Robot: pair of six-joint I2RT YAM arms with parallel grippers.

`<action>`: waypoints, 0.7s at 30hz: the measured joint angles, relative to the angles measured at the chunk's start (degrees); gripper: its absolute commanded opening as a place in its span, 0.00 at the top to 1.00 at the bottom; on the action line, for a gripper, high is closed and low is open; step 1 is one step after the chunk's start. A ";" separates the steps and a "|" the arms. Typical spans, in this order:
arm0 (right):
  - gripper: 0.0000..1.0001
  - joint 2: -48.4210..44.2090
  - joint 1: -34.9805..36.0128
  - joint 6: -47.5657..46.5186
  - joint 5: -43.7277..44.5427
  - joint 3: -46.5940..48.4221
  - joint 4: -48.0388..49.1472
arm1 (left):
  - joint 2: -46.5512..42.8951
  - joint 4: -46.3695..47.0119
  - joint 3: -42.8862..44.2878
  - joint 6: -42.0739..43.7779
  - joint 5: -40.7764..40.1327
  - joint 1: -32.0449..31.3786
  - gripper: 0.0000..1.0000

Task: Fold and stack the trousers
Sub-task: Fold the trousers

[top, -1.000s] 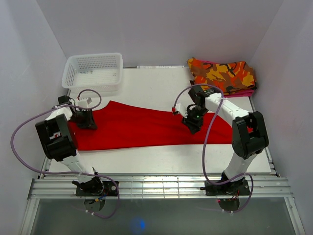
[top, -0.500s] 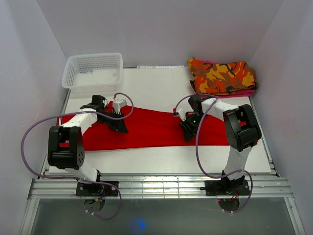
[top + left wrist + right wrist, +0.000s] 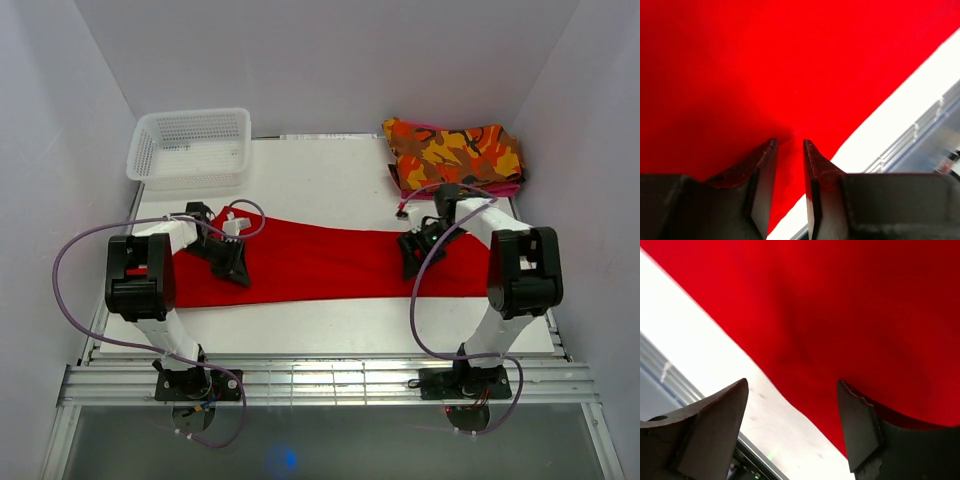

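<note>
The red trousers (image 3: 320, 262) lie flat, stretched left to right across the middle of the table. My left gripper (image 3: 238, 268) rests low on their left part, a little in from the near edge. In the left wrist view the left gripper (image 3: 789, 144) has its jaws only narrowly apart, tips at the cloth (image 3: 790, 65), with nothing between them. My right gripper (image 3: 411, 262) is low over the right part. In the right wrist view the right gripper (image 3: 792, 384) is wide open and straddles the near edge of the trousers (image 3: 850, 315).
A white mesh basket (image 3: 190, 114) stands at the back left. A folded orange-red-yellow camouflage garment (image 3: 455, 155) lies at the back right. The table's front edge and metal rail (image 3: 330, 372) run just below the trousers. Purple cables loop beside both arms.
My left gripper has moved right along the trousers from their left end. My right gripper has shifted a little to the right. The trousers lie straighter.
</note>
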 measured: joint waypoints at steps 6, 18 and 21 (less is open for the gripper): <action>0.10 -8.44 -16.44 0.22 6.93 3.63 0.46 | 0.00 -0.20 3.93 1.42 -3.56 0.26 0.52; 0.00 -10.91 -36.46 1.64 22.08 4.68 4.83 | -0.85 2.56 6.16 1.81 -6.01 0.50 0.33; 0.07 -8.50 -37.90 1.22 24.52 4.55 7.26 | -0.92 2.91 6.75 1.64 -6.32 0.50 0.33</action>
